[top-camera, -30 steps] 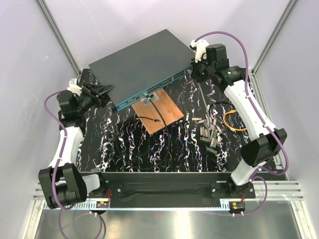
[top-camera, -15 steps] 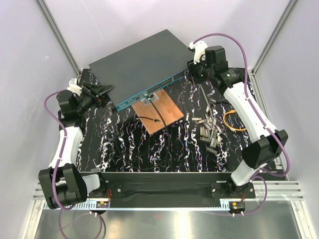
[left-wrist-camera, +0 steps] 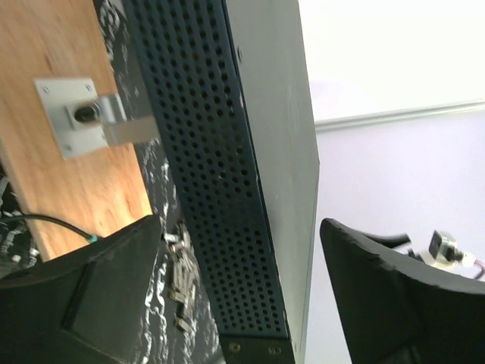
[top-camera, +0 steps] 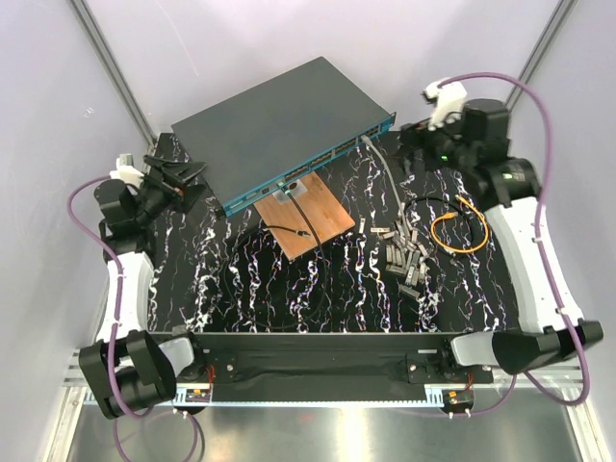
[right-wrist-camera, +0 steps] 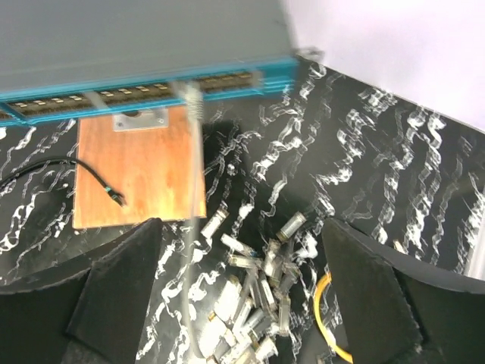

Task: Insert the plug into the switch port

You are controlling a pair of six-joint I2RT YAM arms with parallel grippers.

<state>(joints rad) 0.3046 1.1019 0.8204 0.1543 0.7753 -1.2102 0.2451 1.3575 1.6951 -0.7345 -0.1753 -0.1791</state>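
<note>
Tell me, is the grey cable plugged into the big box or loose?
Plugged in, apparently: the grey cable's end meets the switch's teal port row with nothing holding it. Full seating is too blurred to confirm.

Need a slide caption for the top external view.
Left gripper and right gripper open either side of the switch, a grey cable reaching its teal front edge.

The plug [right-wrist-camera: 191, 97] is blurred in the right wrist view; whether it sits in the switch [right-wrist-camera: 136, 38] cannot be told. The switch runs off the top edge.
</note>
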